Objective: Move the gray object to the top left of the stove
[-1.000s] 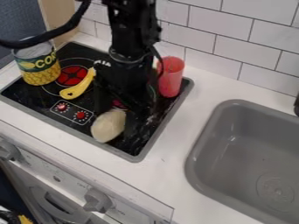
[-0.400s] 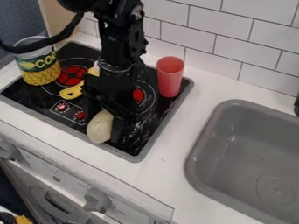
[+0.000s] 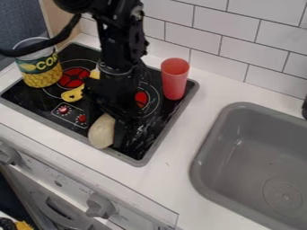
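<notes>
The gripper [image 3: 106, 120] is low over the front middle of the black stove [image 3: 135, 156], right at the upper end of the gray object. That pale gray, rounded, elongated object [image 3: 101, 132] stands out near the stove's front edge, right of the red knobs, with its upper end partly hidden by the gripper. Whether it is held cannot be made out. The stove's top left is where a corn can [image 3: 41, 72] stands, beside the left red burner [image 3: 73, 77].
A yellow object [image 3: 73, 94] lies left of the arm, partly hidden behind it. A red cup [image 3: 174, 80] stands at the stove's back right corner. The gray sink [image 3: 240, 170] is to the right, and a tiled wall rises behind.
The gripper has moved left and slightly toward the front. The gray object has shifted a little left and turned more upright in the view. The right burner has come into sight beside the arm.
</notes>
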